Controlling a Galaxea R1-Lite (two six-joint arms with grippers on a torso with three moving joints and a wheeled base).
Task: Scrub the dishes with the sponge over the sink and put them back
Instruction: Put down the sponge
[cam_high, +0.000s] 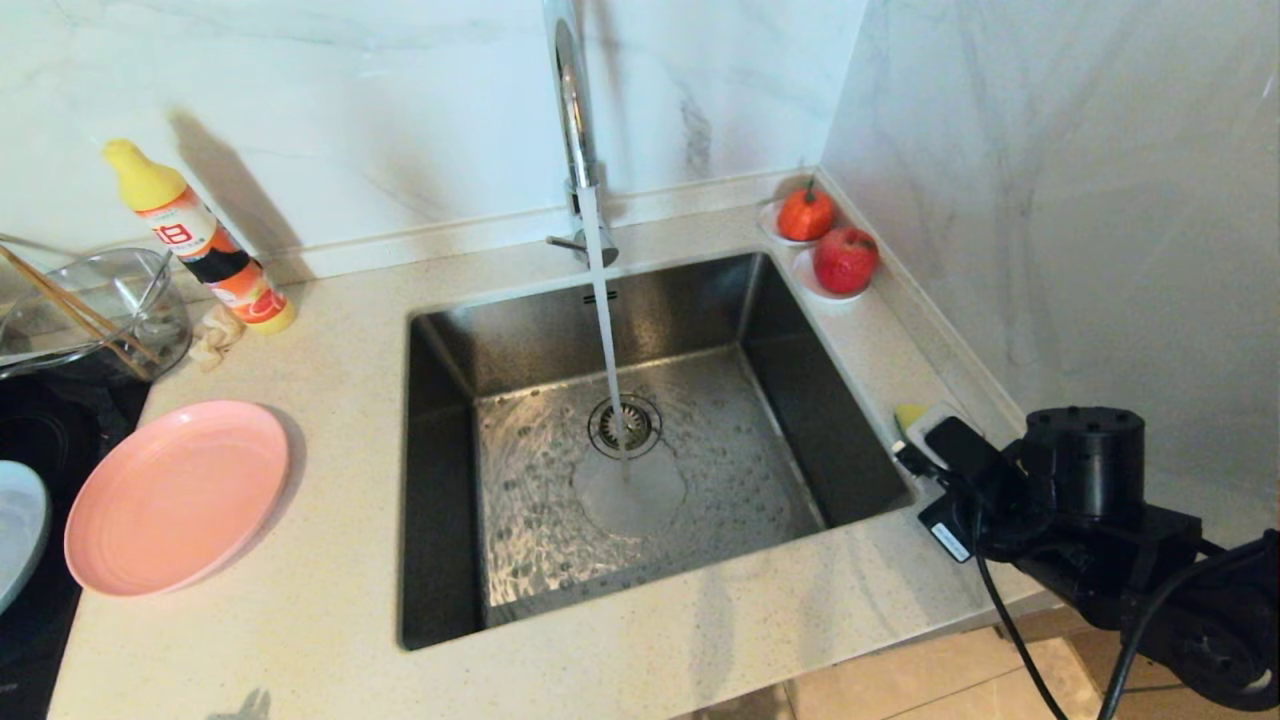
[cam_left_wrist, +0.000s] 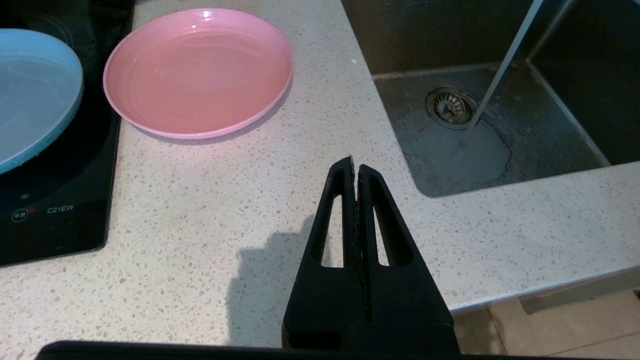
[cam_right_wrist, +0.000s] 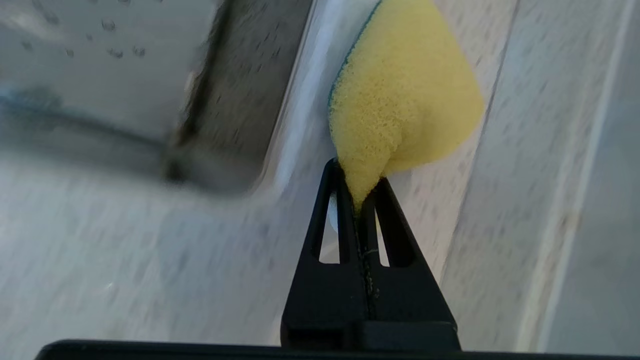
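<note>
1. The right gripper (cam_right_wrist: 361, 192) was clamped on one pinched corner of the sponge (cam_right_wrist: 400, 95); the yellow body bulged beyond the fingertips, with a thin green edge showing on one side.
2. In the head view the right arm (cam_high: 1085, 480) reached in from the lower right, and the sponge (cam_high: 908, 415) sat above the narrow strip of counter between the sink's right rim and the right wall.
3. That strip was tight, with the marble wall close on one side and the basin edge on the other.
4. The sink (cam_high: 440, 480) lay open, with water running from the faucet (cam_high: 572, 110) onto the floor of the basin just beside the drain strainer (cam_high: 625, 425).
5. The left gripper (cam_left_wrist: 356, 172) hung with its fingers pressed together and holding nothing, over bare counter near the sink's front left corner.
6. The pink plate (cam_high: 175, 495) rested flat on the counter left of the sink, apart from the basin rim.
7. The light blue plate (cam_left_wrist: 32, 92) lay on the black cooktop (cam_left_wrist: 50, 220), its rim close beside the pink one.
8. A detergent bottle (cam_high: 200, 240) and a glass bowl (cam_high: 95, 305) stood at the back left; two saucers with red fruit (cam_high: 845, 260) filled the back right corner.
</note>
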